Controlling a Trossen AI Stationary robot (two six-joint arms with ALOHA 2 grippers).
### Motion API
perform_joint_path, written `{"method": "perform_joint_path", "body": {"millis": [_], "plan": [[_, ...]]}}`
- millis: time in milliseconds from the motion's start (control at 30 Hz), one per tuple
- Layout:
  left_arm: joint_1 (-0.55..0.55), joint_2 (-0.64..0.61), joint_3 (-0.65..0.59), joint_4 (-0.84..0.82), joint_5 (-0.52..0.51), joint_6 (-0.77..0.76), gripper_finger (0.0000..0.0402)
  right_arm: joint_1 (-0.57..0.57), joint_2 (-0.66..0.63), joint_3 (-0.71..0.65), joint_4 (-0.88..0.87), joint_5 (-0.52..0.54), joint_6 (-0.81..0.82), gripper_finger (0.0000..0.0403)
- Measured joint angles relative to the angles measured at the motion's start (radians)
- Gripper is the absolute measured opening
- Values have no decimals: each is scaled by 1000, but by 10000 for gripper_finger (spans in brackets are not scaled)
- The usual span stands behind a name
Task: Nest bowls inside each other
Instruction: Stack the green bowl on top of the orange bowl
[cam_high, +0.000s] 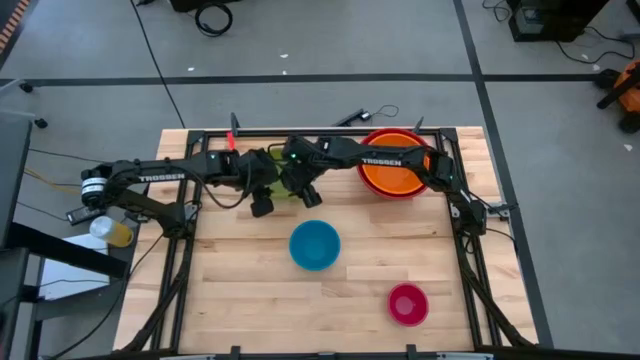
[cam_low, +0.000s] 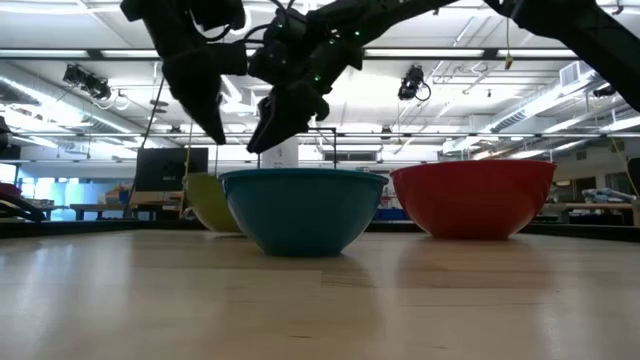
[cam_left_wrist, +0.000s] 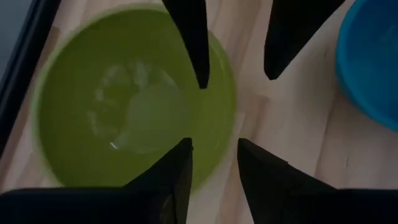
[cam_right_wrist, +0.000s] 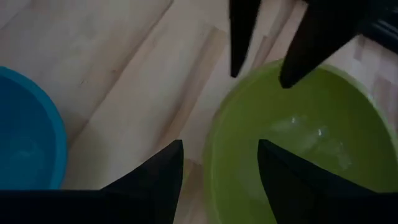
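Note:
The lime green bowl stands upright on the wooden table, left of the middle and toward the far edge. My left gripper hangs open above its rim, one finger over the bowl's inside and one over bare wood. My right gripper reaches in from the table's right and hangs open over the same side of the rim in the same way. In the low view both grippers are clear above the green bowl. The orange bowl sits inside the red bowl. The blue bowl and the pink bowl stand alone.
The red bowl with the orange one in it stands at the table's far right. The blue bowl is just on the near side of both grippers. The pink bowl is near the front right corner. Bare wood lies at the near left. A black frame rail runs along the far edge.

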Motion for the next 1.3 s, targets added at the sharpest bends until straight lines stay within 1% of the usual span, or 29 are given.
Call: {"method": "perform_joint_path", "body": {"millis": [133,300,400,533,600,633,700,767,833,867,900,933,1033,1100,1200,1300], "plan": [[-7,-4,0,-51,0,-42,134,10,0,0,-6,-2,8,210],[-12,-8,0,-74,0,-65,135,15,18,-16,7,3,10,210],[-19,-14,0,-67,-1,-84,135,13,52,-45,48,85,4,210],[-31,-14,0,-68,0,-107,135,6,72,-60,88,109,-21,210],[-41,-14,0,-72,-1,-124,135,5,81,-62,96,154,-2,206],[-45,-14,0,-74,-1,-132,135,5,83,-63,95,186,9,199],[-54,-13,0,-76,-1,-156,135,4,85,-63,93,208,13,171],[-57,-21,0,-77,-1,-164,135,3,84,-63,98,215,15,119],[-57,-30,1,-67,-3,-166,132,2,82,-63,93,218,19,49],[-57,-38,3,-66,-16,-171,130,-2,82,-63,86,216,49,29],[-57,-45,8,-76,-36,-175,127,-6,82,-63,79,224,53,25],[-56,-52,20,-83,-57,-174,124,-14,81,-63,72,223,92,26],[-54,-89,74,-94,-132,-164,118,-49,41,-62,-5,282,191,27],[-49,-119,111,-99,-179,-157,117,-79,-14,-66,-62,320,267,26],[-33,-163,142,-70,-199,-116,117,-133,-133,-65,-120,369,354,25],[-10,-192,132,-17,-198,-79,117,-195,-254,-62,-241,432,417,25]]}}
